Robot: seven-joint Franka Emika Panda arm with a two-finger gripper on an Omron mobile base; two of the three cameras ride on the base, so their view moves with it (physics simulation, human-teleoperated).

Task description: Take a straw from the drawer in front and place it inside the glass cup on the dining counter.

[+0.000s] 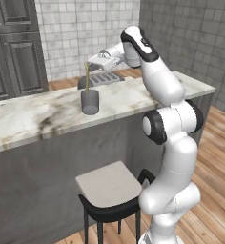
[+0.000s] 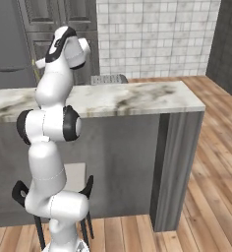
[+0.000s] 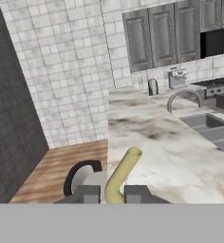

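Left base view: the gripper (image 1: 89,64) is clamped on the straw (image 1: 86,76), held upright over the glass cup (image 1: 90,102) near the dining counter's (image 1: 33,119) front edge for lowering in.

From my right base view, the arm (image 2: 51,123) rises at the left, its white links and dark joints stacked up in front of the dining counter (image 2: 137,98). I see the marbled slab run across the picture and end at a corner on the right, sitting on a tall dark-grey base (image 2: 128,162). A dark-framed stool (image 2: 78,184) stands low beside the arm (mostly hidden by it). Behind the counter there are grey cabinet doors (image 2: 39,29) and a pale tiled wall (image 2: 152,34), and wooden flooring (image 2: 211,197) fills the right side
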